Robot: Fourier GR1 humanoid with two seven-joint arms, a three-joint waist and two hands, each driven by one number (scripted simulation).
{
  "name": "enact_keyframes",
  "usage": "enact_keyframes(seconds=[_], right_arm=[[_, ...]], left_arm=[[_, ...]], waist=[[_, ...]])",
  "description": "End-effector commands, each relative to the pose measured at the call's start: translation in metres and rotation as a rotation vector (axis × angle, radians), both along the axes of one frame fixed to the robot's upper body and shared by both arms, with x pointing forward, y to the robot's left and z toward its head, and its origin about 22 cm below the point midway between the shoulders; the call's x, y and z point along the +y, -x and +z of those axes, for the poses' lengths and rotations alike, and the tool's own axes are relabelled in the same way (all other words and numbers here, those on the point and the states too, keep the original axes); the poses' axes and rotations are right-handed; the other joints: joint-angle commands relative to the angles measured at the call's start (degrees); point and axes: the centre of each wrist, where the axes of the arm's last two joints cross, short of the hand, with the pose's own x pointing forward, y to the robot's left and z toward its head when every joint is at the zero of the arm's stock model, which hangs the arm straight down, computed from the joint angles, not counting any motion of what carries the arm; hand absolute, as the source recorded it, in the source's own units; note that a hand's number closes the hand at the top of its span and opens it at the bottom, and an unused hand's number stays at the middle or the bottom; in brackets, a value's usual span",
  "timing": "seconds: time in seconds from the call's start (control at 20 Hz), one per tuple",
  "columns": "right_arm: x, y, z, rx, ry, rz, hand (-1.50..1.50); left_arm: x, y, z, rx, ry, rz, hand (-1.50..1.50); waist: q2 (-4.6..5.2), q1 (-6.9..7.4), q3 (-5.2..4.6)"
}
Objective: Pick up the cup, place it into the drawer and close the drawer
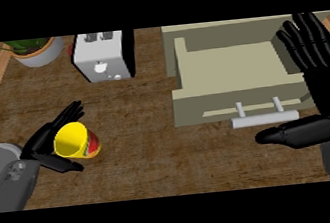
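Cup (74,139) (yellow, red-sided) between the fingers and thumb of the open left hand (45,135); right hand (327,85) flat-fingered beside the open drawer (227,106).

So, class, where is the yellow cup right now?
In the head view the cup sits low on the left, within the open left hand, not held, below the white toaster and left of the open drawer.

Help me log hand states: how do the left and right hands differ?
The left hand is open around the yellow cup, not gripping it; the right hand is open, fingers straight, holding nothing. The left hand is well away from the open drawer; the right hand is beside it. Both are black with grey forearms.
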Motion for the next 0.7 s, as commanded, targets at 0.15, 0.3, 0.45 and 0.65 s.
enact_keyframes(seconds=[0.15, 0.3, 0.45, 0.65], right_arm=[[0.011, -0.005, 0.009, 0.003, 0.001, 0.007, -1.5], [0.002, -0.005, -0.004, -0.005, 0.021, 0.008, -1.5], [0.0, -0.006, 0.003, 0.004, 0.002, 0.011, -1.5], [0.003, -0.004, 0.005, -0.005, 0.007, -0.007, -1.5]], left_arm=[[-0.019, 0.006, -0.019, -0.054, 0.188, -0.097, -1.5], [-0.011, 0.006, -0.017, -0.064, 0.162, -0.105, -1.5], [-0.015, 0.004, -0.017, -0.067, 0.172, -0.12, -1.5], [-0.03, 0.002, -0.023, -0.081, 0.194, -0.127, -1.5]], waist=[[0.1, -0.02, -0.12], [0.33, -0.46, -0.08], [0.19, -0.42, -0.07], [0.12, -0.57, -0.07]])
